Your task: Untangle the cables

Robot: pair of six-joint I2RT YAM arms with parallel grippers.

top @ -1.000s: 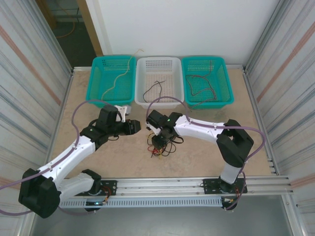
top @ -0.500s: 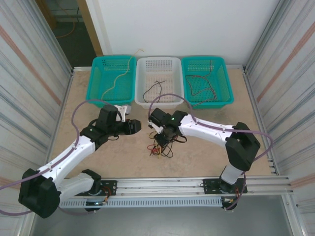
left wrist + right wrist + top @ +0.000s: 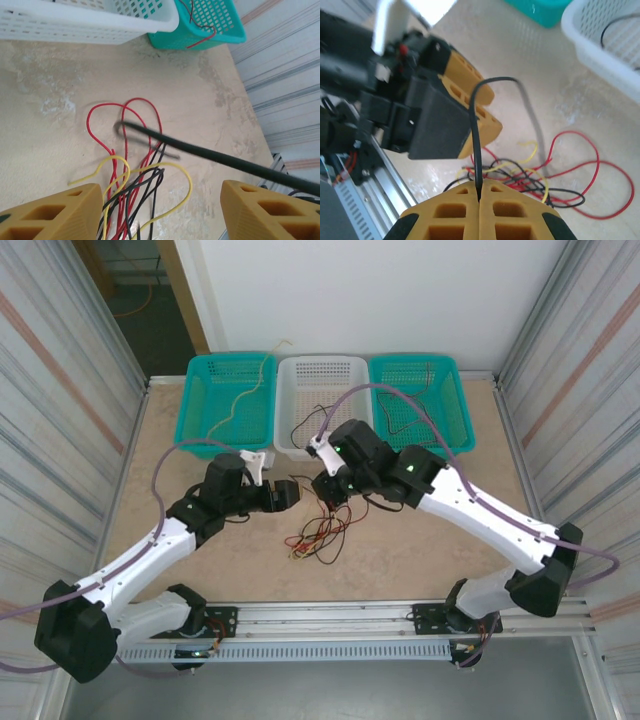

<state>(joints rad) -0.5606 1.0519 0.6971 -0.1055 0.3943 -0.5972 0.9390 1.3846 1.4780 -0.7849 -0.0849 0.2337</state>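
Tangle of thin red, yellow and black cables (image 3: 318,533) lies on the beige table (image 3: 180,455) near its middle, just in front of both pincers. From above, which strand crosses which cannot be made out. In the left wrist view the heap's near end is cut off at the bottom of the frame.

The right pincer (image 3: 479,189) is clenched on a single black cable (image 3: 474,140). This cable rises from the jaws, bends over and blurs towards the heap. The left pincer (image 3: 160,191) stands released beside it, fingers wide apart with nothing between them.

Three plastic baskets line the far edge:
- The left teal basket (image 3: 192,405) holds a tan cable (image 3: 240,400).
- The white basket (image 3: 283,400) holds a black strand (image 3: 315,420), and the right arm partly covers its front wall.
- The right teal basket (image 3: 463,410) holds red and dark cables (image 3: 405,415).

Bare table lies left and right of the heap. A metal rail (image 3: 330,615) bounds the near edge, and corrugated walls (image 3: 60,390) close both sides.
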